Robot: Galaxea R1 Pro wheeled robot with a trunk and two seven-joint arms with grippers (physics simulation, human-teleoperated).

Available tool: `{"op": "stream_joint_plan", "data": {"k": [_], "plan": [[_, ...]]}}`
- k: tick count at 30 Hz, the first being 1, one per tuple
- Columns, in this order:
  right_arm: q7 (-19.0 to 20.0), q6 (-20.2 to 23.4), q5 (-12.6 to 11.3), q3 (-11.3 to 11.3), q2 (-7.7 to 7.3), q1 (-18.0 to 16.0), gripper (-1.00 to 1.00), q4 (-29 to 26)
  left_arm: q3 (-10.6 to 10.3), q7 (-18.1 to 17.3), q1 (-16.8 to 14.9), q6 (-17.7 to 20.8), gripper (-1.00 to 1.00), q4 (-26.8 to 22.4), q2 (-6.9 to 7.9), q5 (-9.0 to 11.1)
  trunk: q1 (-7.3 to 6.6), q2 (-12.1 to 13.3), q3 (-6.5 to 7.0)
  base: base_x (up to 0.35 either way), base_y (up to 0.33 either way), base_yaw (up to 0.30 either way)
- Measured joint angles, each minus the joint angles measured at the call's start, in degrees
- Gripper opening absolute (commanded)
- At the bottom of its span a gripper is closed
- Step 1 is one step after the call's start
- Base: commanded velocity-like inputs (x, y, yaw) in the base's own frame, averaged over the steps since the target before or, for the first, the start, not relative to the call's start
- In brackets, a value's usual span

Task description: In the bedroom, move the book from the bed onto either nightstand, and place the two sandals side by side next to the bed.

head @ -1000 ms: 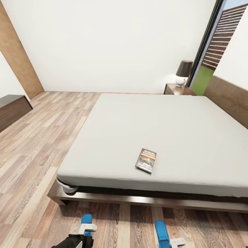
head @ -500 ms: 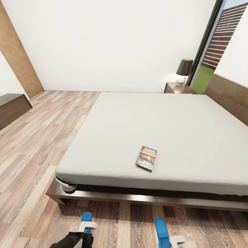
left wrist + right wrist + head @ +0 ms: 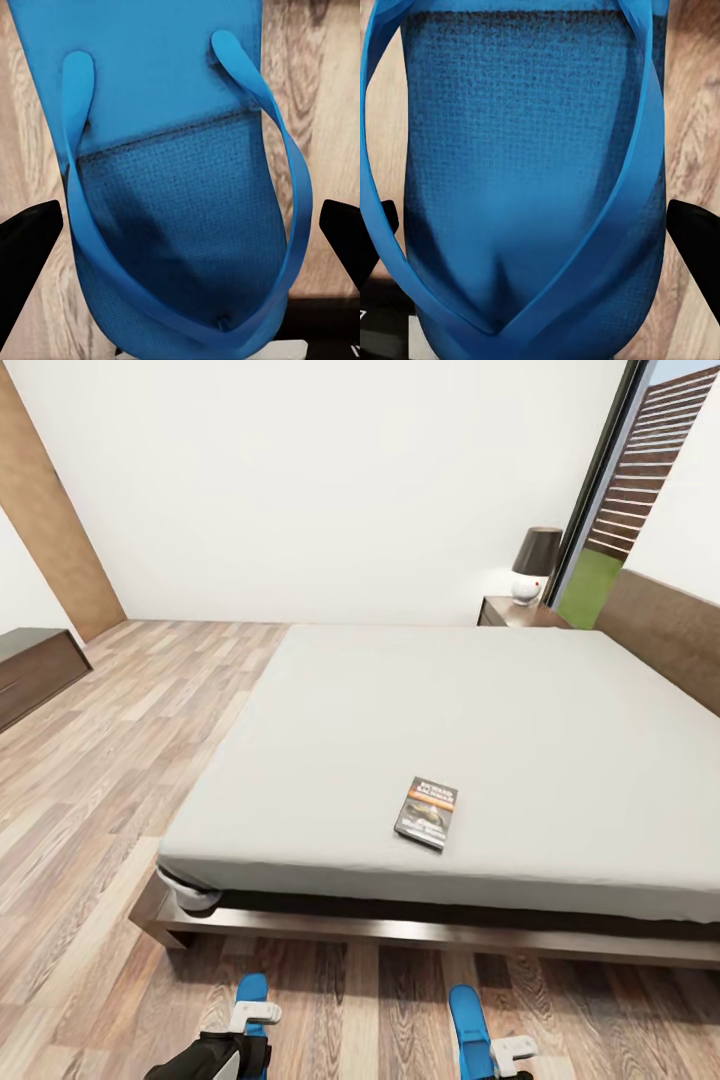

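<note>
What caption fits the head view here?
Book lies on the bed; two blue sandals at the grippers on the floor.

A home bedroom: a large low double bed with a plain light-grey mattress and dark wooden frame (image 3: 420,935) fills the wood-plank floor (image 3: 120,760), a dark-brown wooden nightstand (image 3: 520,613) carries a dark-shaded lamp with a white base (image 3: 535,565), beside white walls (image 3: 320,480) and a tall dark-framed window (image 3: 610,510).

Sandals (image 3: 180,217) blue, woven-textured footbed, smooth straps; floor (image 3: 120,760) wood plank; mattress (image 3: 450,750) matt grey cloth.
</note>
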Motion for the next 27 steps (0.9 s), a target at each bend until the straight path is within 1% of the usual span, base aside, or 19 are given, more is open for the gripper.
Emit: {"op": "stream_joint_plan", "data": {"k": [8, 20, 27], "plan": [[-0.4, -0.4, 0.0, 0.0, 0.02, 0.0, -1.00, -0.3, -0.1, 0.0, -1.0, 0.0, -1.00, 0.0, 0.13, -0.1, 1.76, -3.2, -1.43, 0.000, 0.000, 0.000], [0.0, -0.4, 0.0, 0.1, 0.05, 0.0, -1.00, -1.9, 0.0, 0.0, -1.3, -0.1, -1.00, 0.0, 0.13, 0.0, 4.39, -8.0, -3.59, 0.000, 0.000, 0.000], [-0.4, -0.1, 0.0, 0.1, 0.55, 0.0, -1.00, -2.0, 0.1, 0.2, -1.2, -0.2, -1.00, 0.1, 0.02, -0.1, 5.93, -10.8, -4.85, 0.000, 0.000, 0.000]]}}
